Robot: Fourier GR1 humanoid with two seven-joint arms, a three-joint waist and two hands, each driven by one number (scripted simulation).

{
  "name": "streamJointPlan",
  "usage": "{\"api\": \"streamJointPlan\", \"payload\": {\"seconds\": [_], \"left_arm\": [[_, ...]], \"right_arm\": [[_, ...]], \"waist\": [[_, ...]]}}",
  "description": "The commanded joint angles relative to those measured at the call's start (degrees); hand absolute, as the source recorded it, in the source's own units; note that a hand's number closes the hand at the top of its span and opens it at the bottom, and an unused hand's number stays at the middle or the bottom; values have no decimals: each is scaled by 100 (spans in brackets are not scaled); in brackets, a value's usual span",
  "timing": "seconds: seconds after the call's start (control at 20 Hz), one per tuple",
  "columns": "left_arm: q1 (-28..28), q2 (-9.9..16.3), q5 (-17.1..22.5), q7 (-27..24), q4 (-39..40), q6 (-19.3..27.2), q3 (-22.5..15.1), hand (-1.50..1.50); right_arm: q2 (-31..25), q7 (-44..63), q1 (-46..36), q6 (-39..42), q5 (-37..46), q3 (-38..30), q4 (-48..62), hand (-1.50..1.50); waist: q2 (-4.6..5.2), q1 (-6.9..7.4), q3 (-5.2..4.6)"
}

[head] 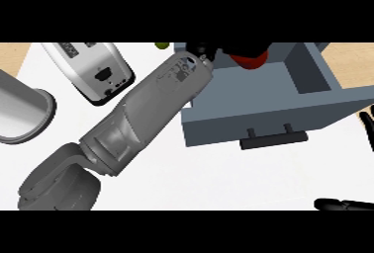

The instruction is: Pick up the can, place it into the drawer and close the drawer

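Red and partly hidden, the can (250, 60) sits at the far end of the open drawer (270, 94), inside its grey-blue walls, right at the upper edge of the view. The left hand (202, 49) is black and reaches from the left over the top of the can, touching or nearly touching it; most of the hand is cut off by the view's edge, so I cannot tell whether its fingers are curled round the can or released. The grey left forearm (150, 106) runs diagonally from the near left corner up across the bench (219, 183) and over the drawer's left wall. The drawer is pulled out toward the near side, with its dark handle (272, 139) on the front panel. At the right edge the right hand (367, 122) shows only as black fingers, held straight and relaxed, grasping nothing, with another part of it at the near right corner. On the far left of the white bench stands a white and black appliance (95, 69), and a grey round vessel (21, 113) lies at the left edge. A small yellow-green thing (161, 45) peeks in at the far edge, too little in view to name.
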Motion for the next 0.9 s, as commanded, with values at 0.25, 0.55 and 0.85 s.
{"api": "streamJointPlan", "payload": {"seconds": [0.25,0.55,0.85], "left_arm": [[59,0,232,-275,311,305,-87,-150],[163,0,492,-427,141,539,-115,-150],[339,0,779,-550,-57,475,-138,-150]], "right_arm": [[-8,-2,86,71,-62,37,-176,-150],[-162,-154,12,78,231,26,-231,-150],[-579,-559,-141,91,1234,146,-428,-150]], "waist": [[26,-84,0],[10,3,-4],[13,44,-8]]}}
